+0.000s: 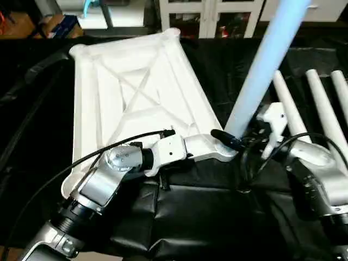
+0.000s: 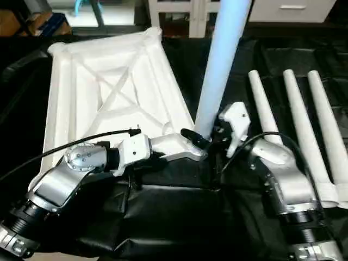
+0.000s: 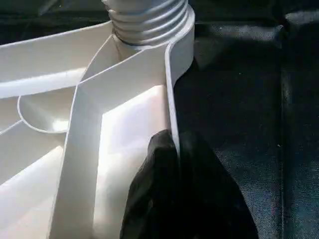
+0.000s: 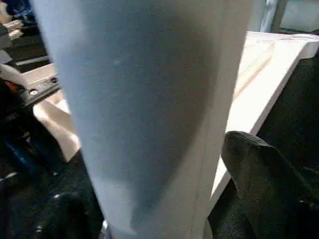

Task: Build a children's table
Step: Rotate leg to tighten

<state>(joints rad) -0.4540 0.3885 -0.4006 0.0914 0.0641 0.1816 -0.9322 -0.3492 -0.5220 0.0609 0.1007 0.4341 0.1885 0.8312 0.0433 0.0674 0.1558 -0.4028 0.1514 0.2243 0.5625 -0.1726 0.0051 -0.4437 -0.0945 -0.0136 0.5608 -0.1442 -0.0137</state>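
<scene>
I am pinching the tabletop's [image 1: 136,103] rim with my left gripper [image 3: 174,149], fingers narrow, one on each side of the wall, just short of the corner socket. The threaded leg [image 2: 220,65] is standing there, leaning. My right gripper [image 2: 209,136] is flanking its base, fingers wide, probably not clamping. Unsupported, a half-threaded leg could tip; three spare legs [image 2: 293,125] are lying beyond.

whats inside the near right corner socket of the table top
A standing leg rises from that socket of the table top; its threaded end sits in the socket mouth. How deep the thread goes is covered by the socket wall.
</scene>
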